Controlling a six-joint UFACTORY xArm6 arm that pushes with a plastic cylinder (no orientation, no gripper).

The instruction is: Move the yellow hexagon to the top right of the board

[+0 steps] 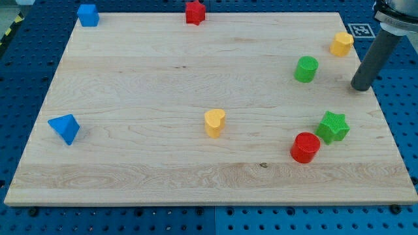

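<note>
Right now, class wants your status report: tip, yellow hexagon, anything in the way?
My tip at the view's right edge, below yellow hexagon, not touching. Hexagon near top right corner. Green cylinder left of tip, off path.

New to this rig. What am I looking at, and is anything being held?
One camera looks down at an angle on a wooden board lying on a blue perforated table. The dark rod at the view's right is the arm's end; my tip only pushes blocks, so nothing is held. It sits below and right of the yellow hexagon, right of the green cylinder. Also there: a yellow heart-like block, red cylinder, green star, red star, and two blue blocks.
</note>
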